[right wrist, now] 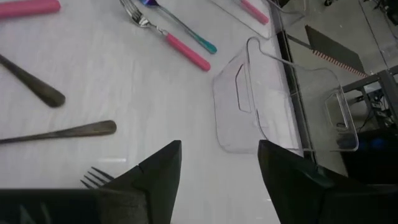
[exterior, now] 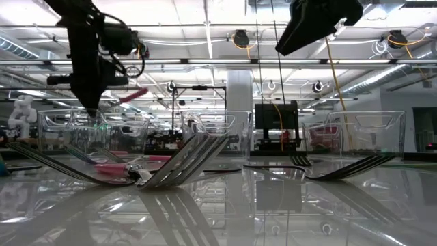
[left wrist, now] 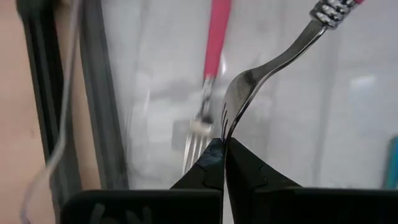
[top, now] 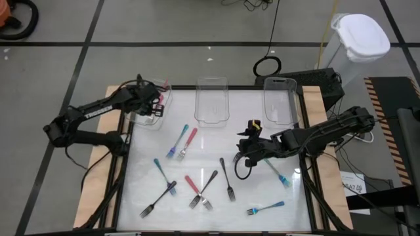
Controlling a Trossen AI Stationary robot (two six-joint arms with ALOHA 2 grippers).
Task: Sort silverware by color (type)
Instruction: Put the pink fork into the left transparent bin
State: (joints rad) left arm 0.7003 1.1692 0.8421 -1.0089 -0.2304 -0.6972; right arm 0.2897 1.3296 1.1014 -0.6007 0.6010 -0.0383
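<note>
Forks (exterior: 179, 160) fill the foreground of the low view, tines up close at lower centre, and the high view shows the rest of the silverware loose across the lower middle of the table: a teal fork (top: 178, 141) and a pink fork (top: 188, 143) side by side just left of centre, black-handled ones (top: 227, 179) lower down, and a blue one (top: 266, 208) toward the lower right. At the upper left of the high view the left gripper (top: 156, 105) hangs over the left clear tray (top: 142, 122); its wrist view shows the fingers pressed together on the tines of a red-handled fork (left wrist: 273, 59), whose handle sticks out away from the fingertips, with another pink fork (left wrist: 208, 87) already lying in the tray beneath. Right of centre, the right gripper (top: 248, 152) hovers above the table with its jaws spread and nothing between them. Two more clear trays, the middle tray (top: 212, 99) and the right tray (top: 279, 98), sit along the upper edge. The likely trouble is the grip: a pinch on smooth tines alone could let the fork pivot or slip, so on release it might catch the tray wall and land outside. The right arm, if it descends now, could nudge a neighbouring black fork.
</note>
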